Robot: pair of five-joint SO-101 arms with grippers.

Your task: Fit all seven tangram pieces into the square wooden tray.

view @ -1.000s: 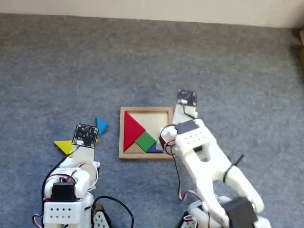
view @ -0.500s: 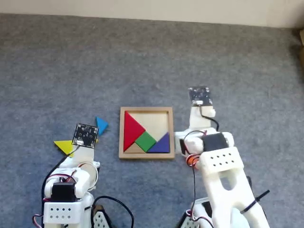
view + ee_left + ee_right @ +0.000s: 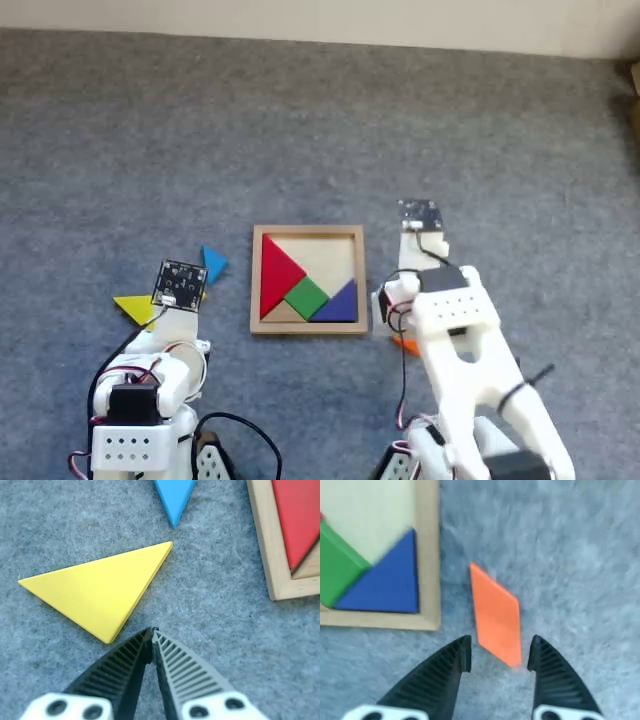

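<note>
The square wooden tray (image 3: 308,232) lies mid-table and holds a red triangle (image 3: 275,273), a green square (image 3: 306,297) and a dark blue triangle (image 3: 341,301). Just off the tray's right rim (image 3: 427,555) an orange parallelogram (image 3: 495,612) lies flat on the carpet. My right gripper (image 3: 500,647) is open, its fingers either side of the parallelogram's near end. Left of the tray lie a yellow triangle (image 3: 100,592) and a light blue triangle (image 3: 174,495). My left gripper (image 3: 151,631) is shut and empty, its tips just short of the yellow triangle's edge.
Grey carpet (image 3: 320,130) covers the table, with open room beyond the tray and on both sides. The upper right part of the tray floor (image 3: 325,255) is bare wood. The arm bases stand at the near edge.
The right arm has swung from over the tray's right side to the carpet beside it and drawn back. The orange parallelogram has come into view. The left arm kept still.
</note>
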